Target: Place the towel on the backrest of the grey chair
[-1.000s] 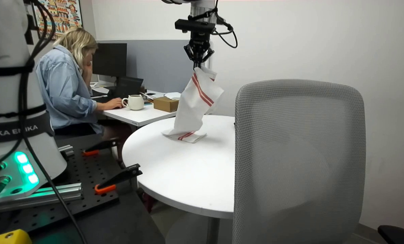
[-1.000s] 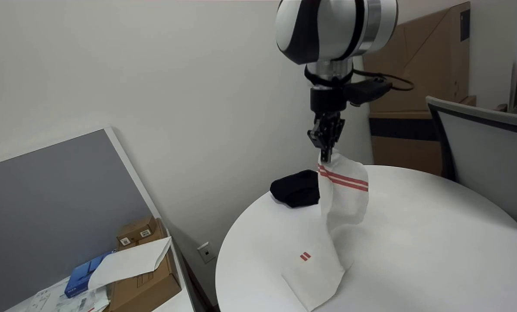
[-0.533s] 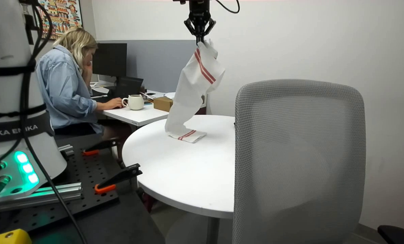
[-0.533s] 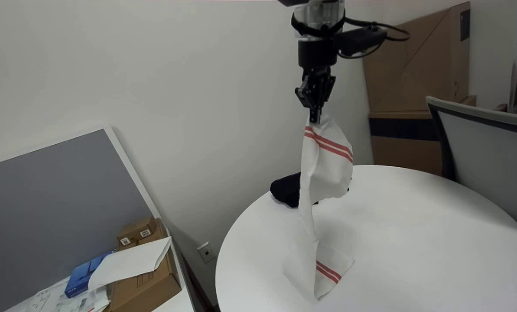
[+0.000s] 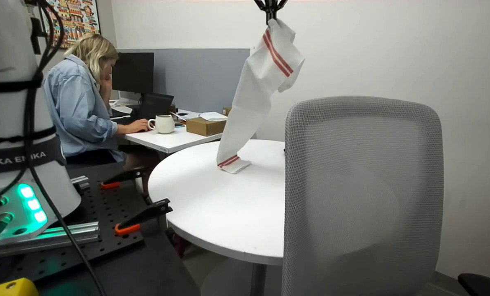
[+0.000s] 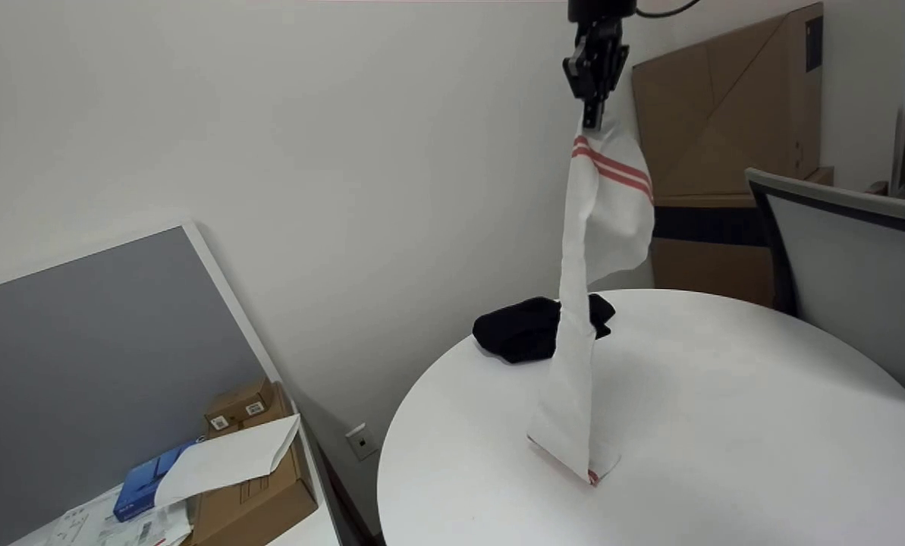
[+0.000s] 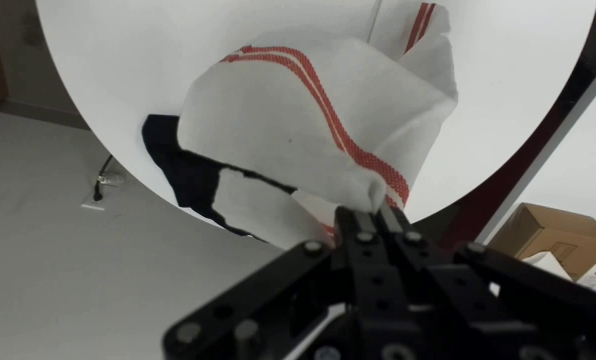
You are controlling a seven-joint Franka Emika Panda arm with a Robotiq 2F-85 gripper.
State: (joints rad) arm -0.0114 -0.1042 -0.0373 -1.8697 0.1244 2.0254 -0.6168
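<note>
My gripper (image 5: 271,20) is shut on a top corner of the white towel (image 5: 253,90) with red stripes, high above the round table. It also shows in an exterior view (image 6: 593,120) and in the wrist view (image 7: 371,212). The towel hangs down in a long twisted strip in both exterior views (image 6: 619,220); its lower end touches the tabletop, partly folded. In the wrist view the towel (image 7: 278,110) spreads out below the fingertips. The grey chair (image 5: 364,193) stands to the right of the towel; its backrest also shows at the right edge in an exterior view (image 6: 865,265).
The round white table (image 5: 212,201) lies under the towel, beside the chair. A black cloth item (image 6: 516,330) lies on the table near the wall. A person (image 5: 78,98) sits at a desk with a mug (image 5: 164,124) and a cardboard box (image 5: 203,126). Large cardboard boxes (image 6: 725,114) stand behind.
My gripper has risen with the towel and then moved right, toward the chair's side, in both exterior views. More of the towel has lifted off the table; less of its lower end lies there.
</note>
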